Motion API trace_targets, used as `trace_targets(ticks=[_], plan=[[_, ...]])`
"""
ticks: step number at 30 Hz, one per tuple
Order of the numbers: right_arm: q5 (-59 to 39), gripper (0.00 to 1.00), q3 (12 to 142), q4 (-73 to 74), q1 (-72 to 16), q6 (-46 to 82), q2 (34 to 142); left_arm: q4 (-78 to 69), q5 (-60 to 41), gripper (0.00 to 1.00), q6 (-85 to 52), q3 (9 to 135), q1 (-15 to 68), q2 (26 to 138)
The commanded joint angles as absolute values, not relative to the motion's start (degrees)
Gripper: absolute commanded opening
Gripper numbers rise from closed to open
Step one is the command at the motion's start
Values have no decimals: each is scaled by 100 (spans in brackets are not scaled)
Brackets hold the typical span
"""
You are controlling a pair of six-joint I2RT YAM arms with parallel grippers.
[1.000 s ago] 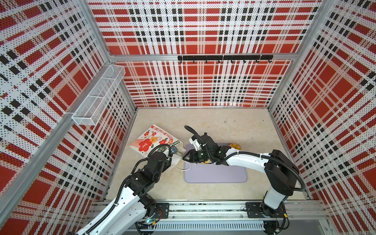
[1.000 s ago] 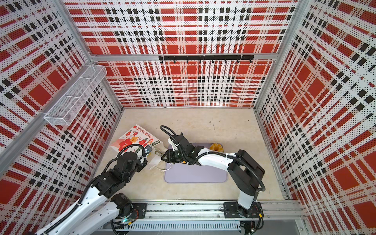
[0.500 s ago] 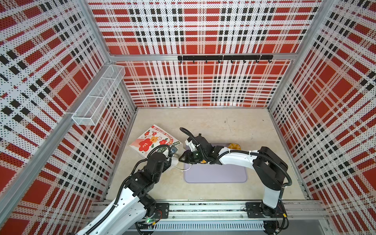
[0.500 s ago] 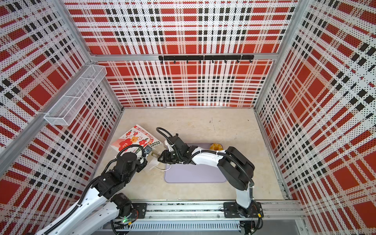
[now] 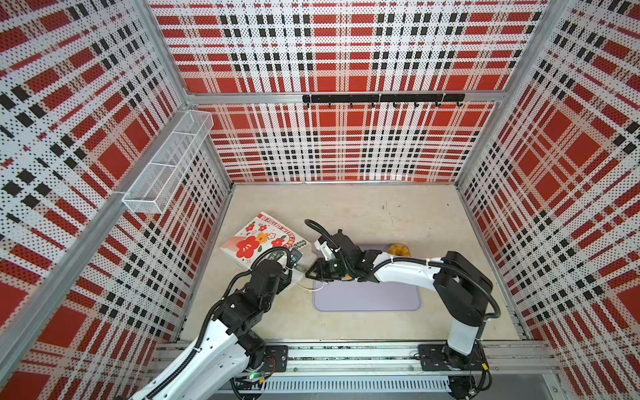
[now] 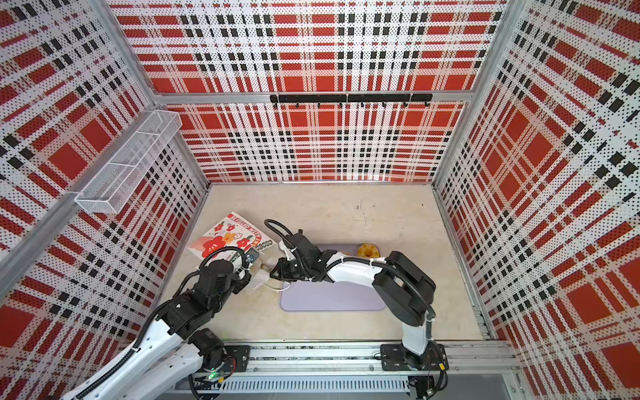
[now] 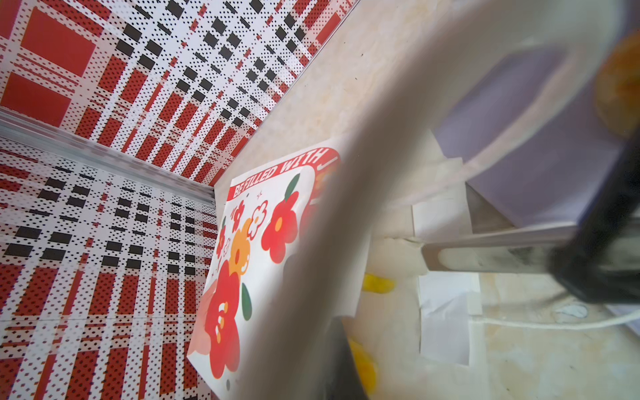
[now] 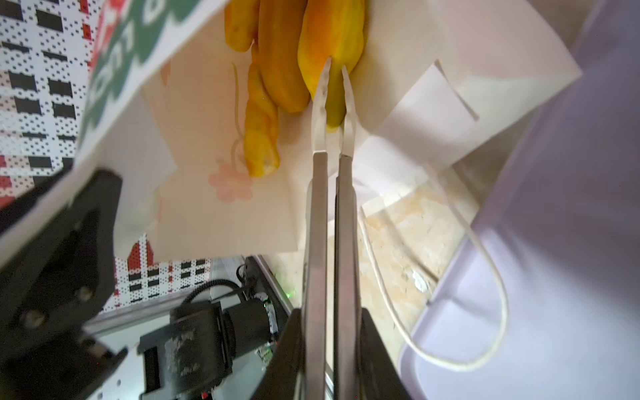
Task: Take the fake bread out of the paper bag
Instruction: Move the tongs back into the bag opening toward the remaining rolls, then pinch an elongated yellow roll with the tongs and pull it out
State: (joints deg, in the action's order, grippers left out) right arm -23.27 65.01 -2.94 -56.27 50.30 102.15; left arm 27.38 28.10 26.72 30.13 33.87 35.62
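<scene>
Since a second ago my right gripper (image 8: pixel 335 64) has reached into the bag (image 5: pixel 258 239) mouth and nipped shut on a yellow loaf (image 8: pixel 332 31). Higher up, my left gripper (image 5: pixel 298 269) pinches the bag's rim. At least three breads show inside (one twisted). Farther off, at least two buns sit on the tray (image 5: pixel 367 298).

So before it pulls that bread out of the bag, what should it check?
1. Left claw clamped on the paper bag rim, mouth open: ok.
2. Right claw tips reach a yellow loaf inside: ok.
3. Loaf truly pinched: cannot tell; the jaws stand almost together.
4. Cord handle clear of that claw: cannot tell; a strand runs close alongside.
5. Bare room on the lavender tray: ok; at least two buns on its far half.
</scene>
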Motion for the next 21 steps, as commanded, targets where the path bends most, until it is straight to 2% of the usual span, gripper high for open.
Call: trace_targets(ticks=[1,10,15,21], plan=[[-2185,0,6164,-374,-5829,4662,9368,2434,2814,0,2404,2937,3275,3516],[-1556,0,5289,-1750,-6375,4526,7602,2366,2786,0,2280,2932,3015,3493],[-1074,0,4947,-3084,-6463,4297,6293,2365,2769,0,2254,2932,2997,3508],[255,0,5094,-5221,-6376,3414,4962,2363,2733,0,2189,2911,2979,3489]])
